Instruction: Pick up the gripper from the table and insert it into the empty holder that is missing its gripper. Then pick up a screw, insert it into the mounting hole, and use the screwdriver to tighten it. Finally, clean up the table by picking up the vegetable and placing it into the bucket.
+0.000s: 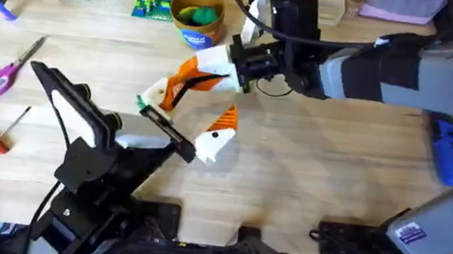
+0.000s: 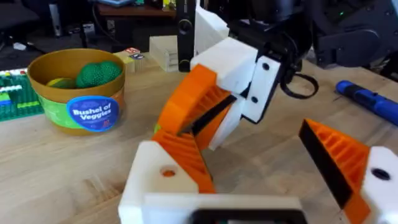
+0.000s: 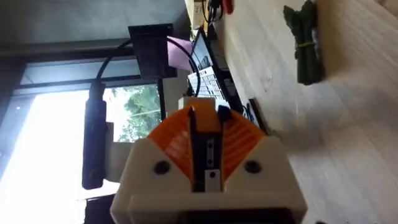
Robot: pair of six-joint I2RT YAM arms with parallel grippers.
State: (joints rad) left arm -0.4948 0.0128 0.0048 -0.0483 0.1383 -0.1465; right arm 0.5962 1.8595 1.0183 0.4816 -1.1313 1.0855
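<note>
Green vegetable [image 3: 306,43] (on table [image 3: 348,143]) well beyond right gripper [image 3: 202,134].

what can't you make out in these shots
- Small green leafy toy vegetable: in the overhead view, partly covered by the right hand.
- Chunky blue powered screwdriver: in the overhead view, its far end lies under the right arm; in the left wrist view, the picture's edge cuts it off.
- Yellow-orange cylindrical tub: in the left wrist view, its wall hides the lower contents.

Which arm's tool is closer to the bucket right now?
Right. The right tool reaches in from the right and sits just on the near side of the bucket; the left tool is farther back toward the bases.
</note>
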